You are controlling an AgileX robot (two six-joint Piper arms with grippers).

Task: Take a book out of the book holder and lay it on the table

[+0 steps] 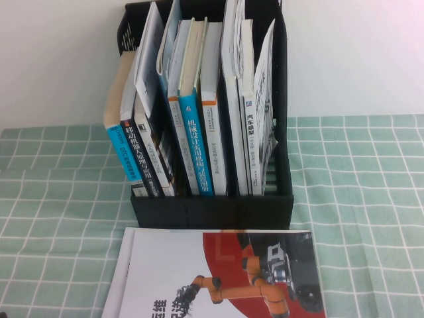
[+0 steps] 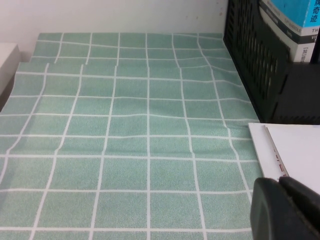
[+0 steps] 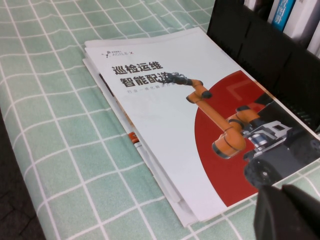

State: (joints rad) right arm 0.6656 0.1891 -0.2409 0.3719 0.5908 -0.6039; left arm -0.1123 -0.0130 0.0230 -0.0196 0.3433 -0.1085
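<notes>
The book (image 1: 218, 275), white with a dark red shape and an orange robot arm, lies flat and face up on the table (image 1: 59, 199), just in front of the black book holder (image 1: 212, 209). Neither gripper shows in the high view. In the left wrist view my left gripper (image 2: 278, 184) is shut and empty, by the book's (image 2: 295, 150) left edge. The holder's side wall (image 2: 260, 65) stands beyond it. In the right wrist view my right gripper (image 3: 281, 192) is shut and empty, over the cloth beside the book's (image 3: 165, 115) right-hand corner near the holder (image 3: 260, 50).
Several other books (image 1: 199, 132) stand upright or lean in the holder, some with blue spines. A white wall rises behind it. The cloth's edge drops to a dark floor (image 3: 12, 210) on the robot's side. A pale object (image 2: 7, 60) sits at the cloth's far left.
</notes>
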